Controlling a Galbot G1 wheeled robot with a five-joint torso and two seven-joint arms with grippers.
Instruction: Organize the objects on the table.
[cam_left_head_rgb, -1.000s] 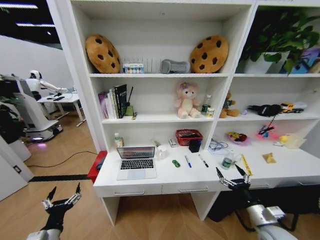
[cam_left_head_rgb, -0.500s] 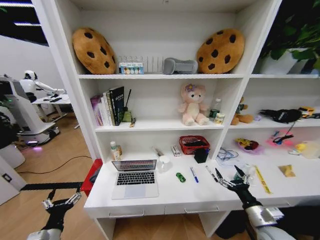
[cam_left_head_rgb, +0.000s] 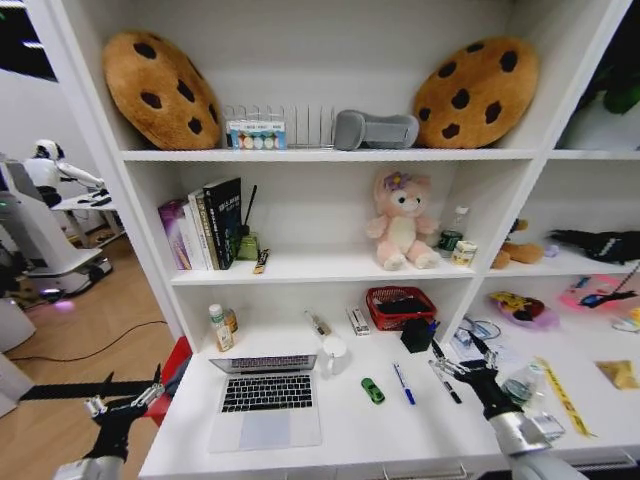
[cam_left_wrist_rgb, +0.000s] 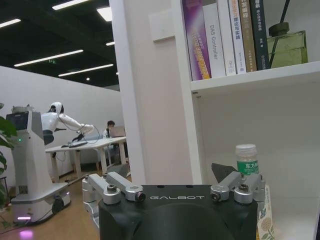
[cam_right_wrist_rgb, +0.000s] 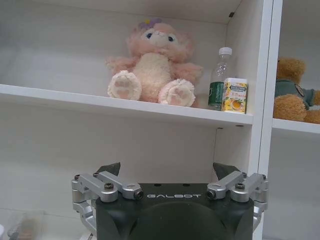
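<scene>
Right gripper (cam_left_head_rgb: 461, 358) is hovering with fingers spread wide and holding nothing, above the right part of the white desk (cam_left_head_rgb: 350, 425), just over the black pen (cam_left_head_rgb: 445, 381) and close to the clear green-labelled bottle (cam_left_head_rgb: 519, 385) lying on its side. Left gripper (cam_left_head_rgb: 125, 390) is hanging off the desk's left edge, higher than the tabletop, fingers also splayed wide, empty. Just beside the black pen toward the desk's middle is lying the blue pen (cam_left_head_rgb: 404, 383), then the tiny green toy car (cam_left_head_rgb: 373, 390), both apart from each other. The silver laptop (cam_left_head_rgb: 265, 405) is sitting open near the desk's front left corner, a white mug (cam_left_head_rgb: 333, 355) just behind its right rear corner. A small white-capped bottle (cam_left_head_rgb: 217, 328) is standing at the back left of the desk; in the left wrist view the same bottle (cam_left_wrist_rgb: 247, 161) is showing past the gripper body. A red basket (cam_left_head_rgb: 400, 306) is sitting at the back edge, a black cup (cam_left_head_rgb: 417, 334) just in front of it. The yellow strip (cam_left_head_rgb: 564, 397) is lying toward the desk's right end, beyond the bottle, and the yellow packet (cam_left_head_rgb: 621, 373) is farther right near the picture's edge. On the shelf above, a pink plush toy (cam_left_head_rgb: 402, 220) is sitting upright with a green-labelled water bottle (cam_right_wrist_rgb: 218, 79) and a small yellow box (cam_right_wrist_rgb: 234, 95) beside it in the right wrist view. Two cookie cushions (cam_left_head_rgb: 155, 90) are leaning on the top shelf.
</scene>
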